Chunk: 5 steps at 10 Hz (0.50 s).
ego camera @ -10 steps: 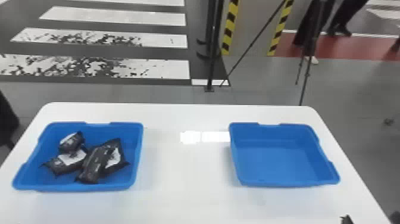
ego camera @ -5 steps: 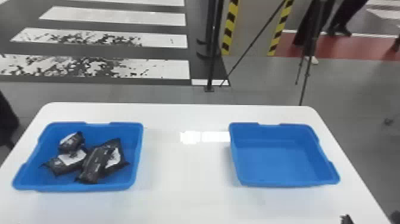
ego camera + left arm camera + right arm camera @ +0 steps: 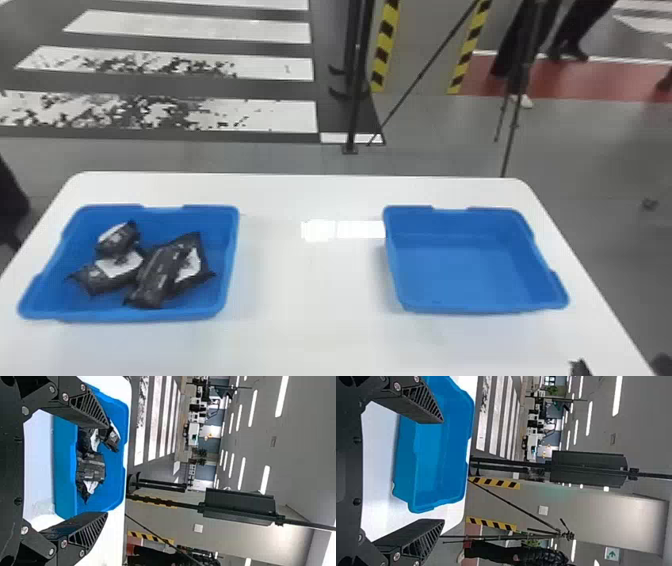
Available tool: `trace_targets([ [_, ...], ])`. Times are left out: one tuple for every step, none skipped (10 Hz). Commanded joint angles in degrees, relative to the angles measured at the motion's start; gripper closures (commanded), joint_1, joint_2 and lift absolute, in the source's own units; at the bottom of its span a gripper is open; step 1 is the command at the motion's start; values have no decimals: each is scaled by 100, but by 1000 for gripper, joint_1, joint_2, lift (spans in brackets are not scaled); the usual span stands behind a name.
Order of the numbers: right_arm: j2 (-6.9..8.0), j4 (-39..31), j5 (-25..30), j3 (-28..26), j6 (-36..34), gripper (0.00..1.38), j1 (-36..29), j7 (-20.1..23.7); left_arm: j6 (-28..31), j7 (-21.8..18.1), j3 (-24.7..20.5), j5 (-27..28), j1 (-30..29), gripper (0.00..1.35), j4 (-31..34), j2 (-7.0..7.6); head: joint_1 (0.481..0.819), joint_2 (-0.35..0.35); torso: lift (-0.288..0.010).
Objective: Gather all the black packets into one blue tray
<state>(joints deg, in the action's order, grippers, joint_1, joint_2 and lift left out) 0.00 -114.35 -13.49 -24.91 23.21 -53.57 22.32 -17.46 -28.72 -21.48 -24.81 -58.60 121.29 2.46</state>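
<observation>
- Black packets, four shiny soft ones with white patches (image 3: 157, 275), lie in a heap inside the blue plastic tray on the robot's left (image 3: 150, 314). Some of them lean on each other.
- Nothing in the trays has moved over the last second. The heap sits just as it did, and the black fingertip at the bottom right of the head view has kept its place too.
- For the job, this seems to mean it is done, or very close. All the packets that show are in one tray, so the arms may only need to leave them be.
- The left gripper, with two flat black fingers (image 3: 107, 470), is spread wide and grips nothing.
- The right gripper, made the same way (image 3: 443, 471), is wide apart too, with nothing between its fingers.
- A second blue plastic tray (image 3: 465, 270) sits well apart, on the right side of the smooth white table (image 3: 310, 300).
- A tall black stand (image 3: 354, 100) is past the far edge, so it should not get in the way.
- If an arm did reach in, the packets on top of others could slide, or two could get pinched at once.
</observation>
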Motion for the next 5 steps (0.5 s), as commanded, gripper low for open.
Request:
trace_targets([
  [5, -5, -11, 0, 0, 137, 0, 0, 1, -2, 12, 2, 10, 268, 0, 9, 695, -109, -110],
  [5, 9, -11, 0, 0, 137, 0, 0, 1, -2, 0, 2, 10, 269, 0, 9, 695, -109, -110],
  [5, 23, -11, 0, 0, 137, 0, 0, 1, -2, 12, -9, 10, 269, 0, 9, 695, -111, -110],
  [5, 9, -22, 0, 0, 137, 0, 0, -13, -2, 12, -9, -4, 269, 0, 9, 695, -112, -110],
  [5, 23, -22, 0, 0, 137, 0, 0, 1, -2, 12, -9, 10, 269, 0, 0, 695, -112, -110],
])
